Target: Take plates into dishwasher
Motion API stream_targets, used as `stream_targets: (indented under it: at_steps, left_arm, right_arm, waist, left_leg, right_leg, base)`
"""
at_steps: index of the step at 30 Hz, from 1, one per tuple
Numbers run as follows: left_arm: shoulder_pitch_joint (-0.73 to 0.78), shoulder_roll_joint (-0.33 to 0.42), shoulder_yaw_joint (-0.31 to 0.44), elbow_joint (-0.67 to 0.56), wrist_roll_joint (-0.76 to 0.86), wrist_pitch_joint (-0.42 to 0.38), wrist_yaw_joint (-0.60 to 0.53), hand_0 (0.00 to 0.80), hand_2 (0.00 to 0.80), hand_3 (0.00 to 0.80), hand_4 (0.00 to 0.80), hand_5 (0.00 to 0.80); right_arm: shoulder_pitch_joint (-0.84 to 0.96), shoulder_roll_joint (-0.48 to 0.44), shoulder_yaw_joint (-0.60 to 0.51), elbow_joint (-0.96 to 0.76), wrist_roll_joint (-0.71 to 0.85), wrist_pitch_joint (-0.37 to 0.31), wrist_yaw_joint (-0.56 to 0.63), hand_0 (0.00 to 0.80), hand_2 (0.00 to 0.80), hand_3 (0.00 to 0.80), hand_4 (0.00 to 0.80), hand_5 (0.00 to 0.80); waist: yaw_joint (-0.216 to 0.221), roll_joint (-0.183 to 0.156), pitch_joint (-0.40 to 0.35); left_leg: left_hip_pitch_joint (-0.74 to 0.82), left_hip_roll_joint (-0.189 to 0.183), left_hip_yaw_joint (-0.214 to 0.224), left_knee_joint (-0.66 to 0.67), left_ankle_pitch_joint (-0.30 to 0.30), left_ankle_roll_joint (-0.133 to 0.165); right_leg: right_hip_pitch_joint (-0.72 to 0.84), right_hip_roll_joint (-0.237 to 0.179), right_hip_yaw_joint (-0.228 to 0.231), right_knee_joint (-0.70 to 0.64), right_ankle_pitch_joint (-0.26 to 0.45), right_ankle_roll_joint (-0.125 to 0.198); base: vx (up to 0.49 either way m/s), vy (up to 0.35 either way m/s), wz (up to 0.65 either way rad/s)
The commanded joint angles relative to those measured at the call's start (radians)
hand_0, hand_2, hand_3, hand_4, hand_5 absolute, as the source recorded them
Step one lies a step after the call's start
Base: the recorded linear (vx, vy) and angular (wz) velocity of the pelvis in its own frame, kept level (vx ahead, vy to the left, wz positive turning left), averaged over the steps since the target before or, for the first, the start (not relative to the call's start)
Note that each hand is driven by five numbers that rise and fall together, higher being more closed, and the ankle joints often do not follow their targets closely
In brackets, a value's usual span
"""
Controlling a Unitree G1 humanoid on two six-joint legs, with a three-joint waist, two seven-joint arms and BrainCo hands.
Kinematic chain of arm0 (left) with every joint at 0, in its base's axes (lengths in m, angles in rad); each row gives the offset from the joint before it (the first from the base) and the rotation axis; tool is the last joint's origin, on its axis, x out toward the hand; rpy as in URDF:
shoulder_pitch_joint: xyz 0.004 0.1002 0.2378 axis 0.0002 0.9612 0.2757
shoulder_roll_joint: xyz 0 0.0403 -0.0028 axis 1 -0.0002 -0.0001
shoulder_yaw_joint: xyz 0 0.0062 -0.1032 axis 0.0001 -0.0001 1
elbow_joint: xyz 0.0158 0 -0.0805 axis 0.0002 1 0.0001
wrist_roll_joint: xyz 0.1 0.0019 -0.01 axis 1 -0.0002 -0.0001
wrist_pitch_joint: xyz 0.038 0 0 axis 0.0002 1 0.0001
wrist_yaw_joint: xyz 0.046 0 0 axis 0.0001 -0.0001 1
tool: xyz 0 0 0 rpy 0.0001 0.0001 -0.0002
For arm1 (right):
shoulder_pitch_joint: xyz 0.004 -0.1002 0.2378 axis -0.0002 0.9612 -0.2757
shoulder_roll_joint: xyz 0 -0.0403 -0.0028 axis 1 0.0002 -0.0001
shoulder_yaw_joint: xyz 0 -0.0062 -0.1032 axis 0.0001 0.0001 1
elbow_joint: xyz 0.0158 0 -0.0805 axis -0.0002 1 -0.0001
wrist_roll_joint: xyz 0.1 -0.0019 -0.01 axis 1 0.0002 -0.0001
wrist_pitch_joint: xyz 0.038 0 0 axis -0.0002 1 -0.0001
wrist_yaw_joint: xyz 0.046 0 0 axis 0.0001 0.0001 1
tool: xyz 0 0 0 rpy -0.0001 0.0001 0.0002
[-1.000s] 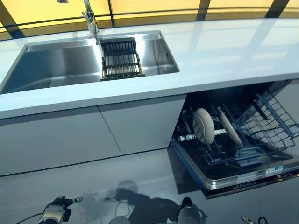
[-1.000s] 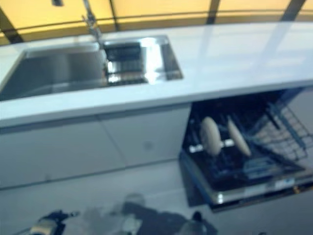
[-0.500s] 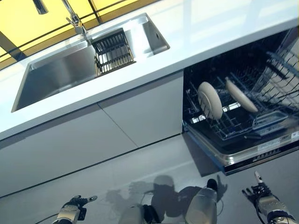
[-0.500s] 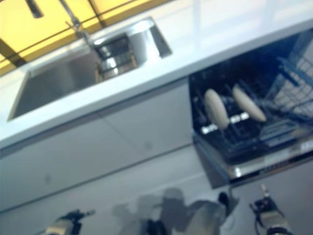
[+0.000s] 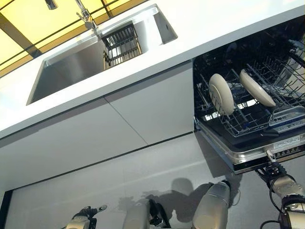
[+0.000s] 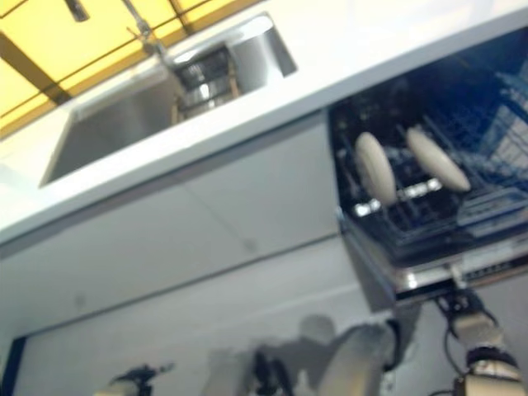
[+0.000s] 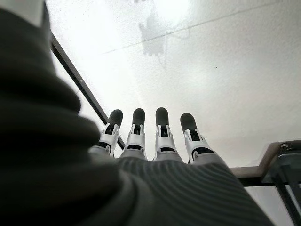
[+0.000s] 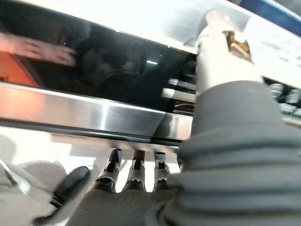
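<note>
The white surface [image 5: 228, 24] runs above the open dishwasher [image 5: 252, 119], and the sink [image 5: 76, 71] with its dark drain rack [image 5: 121, 44] lies well left of the dishwasher. Two plates [image 5: 221, 94] stand upright in the dishwasher's lower rack [image 5: 248, 124], so the loading seems done; probably only closing the door [image 5: 267, 152] is left. The right robot hand [image 5: 276, 172] reaches just below the door edge, fingers straight, holding nothing. The left robot hand [image 5: 86, 218] hangs far left of the dishwasher, fingers straight, empty.
</note>
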Motion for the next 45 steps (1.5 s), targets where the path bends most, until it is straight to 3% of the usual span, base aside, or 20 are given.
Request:
stream_targets:
  at_steps: [1,13,22,27,30,34,36,38,40,45]
  left_arm:
    - [-0.026,0.078,-0.019,-0.032,-0.024,0.018,0.013,0.000,0.000,0.000,0.000,0.000]
    - [0.019,0.118,0.010,-0.020,0.042,0.010,-0.003,0.000,0.000,0.000,0.000,0.000]
    - [0.013,0.124,-0.008,-0.009,0.096,0.014,-0.003,0.000,0.000,0.000,0.000,0.000]
    - [0.024,0.142,0.008,0.006,0.111,0.013,-0.010,0.000,0.000,0.000,0.000,0.000]
    - [0.034,0.143,0.026,0.016,0.125,0.006,-0.015,0.000,0.000,0.000,0.000,0.000]
    - [0.039,0.142,0.031,0.022,0.121,-0.001,-0.016,0.000,0.000,0.000,0.000,0.000]
    - [0.038,0.135,0.036,0.024,0.121,-0.007,-0.013,0.000,0.000,0.000,0.000,0.000]
    - [0.030,0.129,0.037,0.029,0.127,-0.021,-0.016,0.000,0.000,0.000,0.000,0.000]
    - [0.024,0.122,0.040,0.035,0.118,-0.030,-0.006,0.000,0.000,0.000,0.000,0.000]
    - [0.013,0.106,0.059,0.051,0.122,-0.048,0.010,0.000,0.000,0.000,0.000,0.000]
  right_arm:
    - [-0.486,-0.072,0.013,-0.142,0.081,-0.148,0.184,0.000,0.000,0.000,0.000,0.000]
    - [-0.562,-0.095,0.051,-0.209,0.277,-0.172,0.314,0.000,0.000,0.000,0.000,0.000]
    - [-0.538,-0.057,0.044,-0.215,0.349,-0.211,0.352,0.000,0.000,0.000,0.000,0.000]
    - [-0.530,-0.058,0.047,-0.220,0.298,-0.194,0.337,0.000,0.000,0.000,0.000,0.000]
    - [-0.516,-0.065,0.065,-0.196,0.098,-0.165,0.296,0.000,0.000,0.000,0.000,0.000]
    - [-0.504,-0.070,0.077,-0.174,0.041,-0.144,0.292,0.000,0.000,0.000,0.000,0.000]
    - [-0.471,-0.069,0.079,-0.141,-0.081,-0.109,0.288,0.000,0.000,0.000,0.000,0.000]
    - [-0.403,-0.054,0.104,-0.117,-0.261,-0.080,0.285,0.000,0.000,0.000,0.000,0.000]
    - [-0.344,-0.050,0.123,-0.083,-0.421,-0.072,0.299,0.000,0.000,0.000,0.000,0.000]
    - [-0.179,-0.021,0.235,-0.097,-0.969,-0.130,0.243,0.000,0.000,0.000,0.000,0.000]
  waist:
    - [0.101,-0.035,-0.018]
    - [0.160,-0.097,-0.039]
    - [0.183,-0.132,-0.071]
    - [0.186,-0.135,-0.082]
    - [0.188,-0.141,-0.092]
    - [0.186,-0.147,-0.100]
    - [0.183,-0.155,-0.117]
    - [0.174,-0.170,-0.141]
    - [0.167,-0.181,-0.162]
    - [0.152,-0.204,-0.199]
  left_leg:
    - [0.009,-0.028,-0.032,-0.014,0.015,0.085]
    - [0.062,0.013,-0.076,-0.096,0.082,0.037]
    - [0.115,0.030,-0.087,-0.170,0.126,0.018]
    - [0.129,0.035,-0.091,-0.201,0.149,0.006]
    - [0.140,0.035,-0.089,-0.234,0.167,-0.003]
    - [0.154,0.034,-0.084,-0.268,0.184,-0.007]
    - [0.183,0.025,-0.077,-0.345,0.220,-0.015]
    - [0.197,0.013,-0.064,-0.455,0.295,-0.012]
    - [0.212,0.007,-0.064,-0.533,0.330,-0.016]
    - [0.252,-0.012,-0.057,-0.668,0.378,-0.017]
  right_leg:
    - [0.111,0.027,-0.053,0.106,-0.143,-0.103]
    - [0.242,0.065,-0.141,0.037,-0.153,-0.087]
    - [0.337,0.103,-0.171,-0.069,-0.121,-0.070]
    - [0.363,0.119,-0.174,-0.112,-0.109,-0.063]
    - [0.382,0.130,-0.175,-0.157,-0.095,-0.057]
    - [0.398,0.142,-0.173,-0.201,-0.081,-0.054]
    - [0.426,0.160,-0.179,-0.285,-0.051,-0.046]
    - [0.437,0.184,-0.186,-0.401,0.015,-0.047]
    - [0.449,0.203,-0.186,-0.476,0.048,-0.039]
    - [0.471,0.233,-0.189,-0.597,0.108,-0.022]
  base:
    - [-0.012,-0.122,0.04]
    - [0.059,-0.086,0.09]
    - [0.106,-0.054,0.07]
    - [0.064,-0.012,0.09]
    - [0.041,-0.002,0.17]
    - [0.031,-0.001,0.12]
    - [0.043,0.011,-0.09]
    - [-0.048,0.025,-0.08]
    - [-0.017,0.039,0.00]
    - [0.036,0.027,-0.06]
